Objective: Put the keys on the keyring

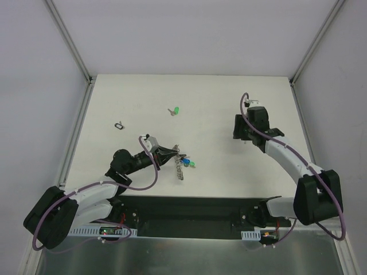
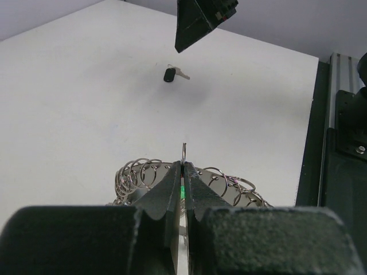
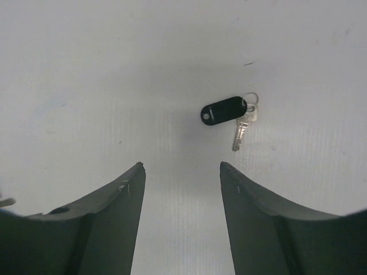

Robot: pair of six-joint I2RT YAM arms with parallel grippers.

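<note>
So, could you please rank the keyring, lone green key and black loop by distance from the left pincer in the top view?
1. The keyring, gripped in the left pincer.
2. The lone green key, straight beyond it.
3. The black loop, far left.

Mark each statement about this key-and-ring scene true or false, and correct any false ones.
1. The left gripper is shut on the keyring. True.
2. The right gripper is holding the black-headed key. False: it is open and empty, and that key lies on the table beyond its fingertips.
3. A green-headed key lies alone, apart from the keyring. True.
4. The small black loop touches the keyring. False: it lies well apart, towards the table's left side.
</note>
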